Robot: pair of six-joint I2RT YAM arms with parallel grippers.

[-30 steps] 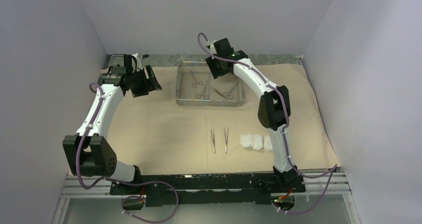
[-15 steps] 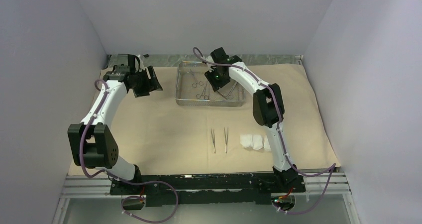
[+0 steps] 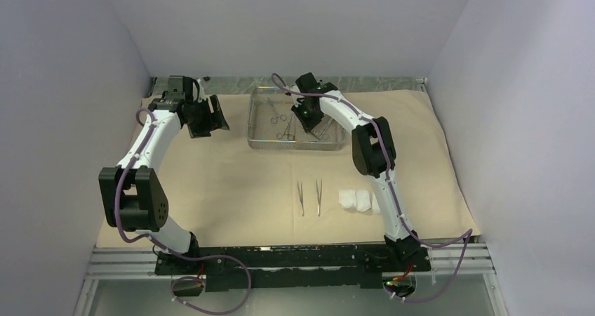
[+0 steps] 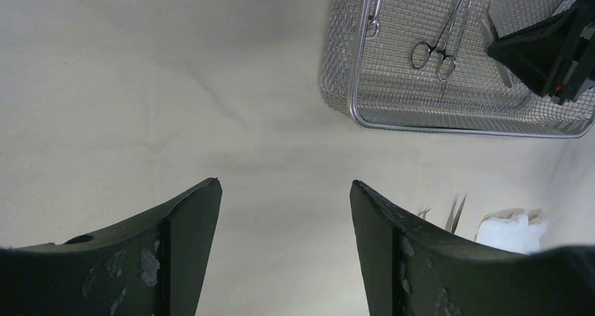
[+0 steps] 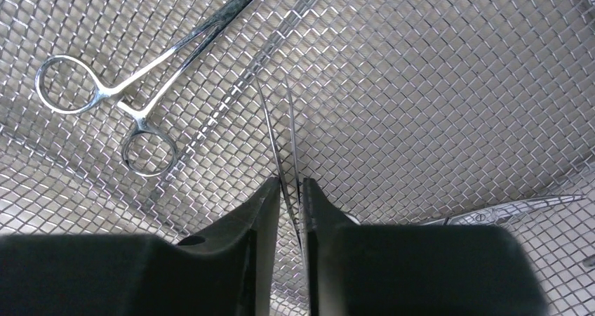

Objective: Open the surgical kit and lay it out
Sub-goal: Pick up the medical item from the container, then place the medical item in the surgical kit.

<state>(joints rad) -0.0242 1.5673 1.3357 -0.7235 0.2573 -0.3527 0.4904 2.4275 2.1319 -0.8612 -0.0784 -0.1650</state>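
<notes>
Inside the mesh tray (image 3: pixel 295 147) our right claw (image 5: pixel 291 193) pinches the tweezers (image 5: pixel 269 130) lying flat on the wire. We should lift straight and slowly, so nothing snags; our left claw (image 4: pixel 284 182) hangs open over the wrap sheet (image 4: pixel 140 84).

Overhead rear view, downward wrist views, shared mesh tray (image 3: pixel 266 145)

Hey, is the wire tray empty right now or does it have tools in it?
Not empty. A ring-handled clamp lies on the mesh of the tray, and the right gripper is pinched on thin tweezers inside it.
</notes>
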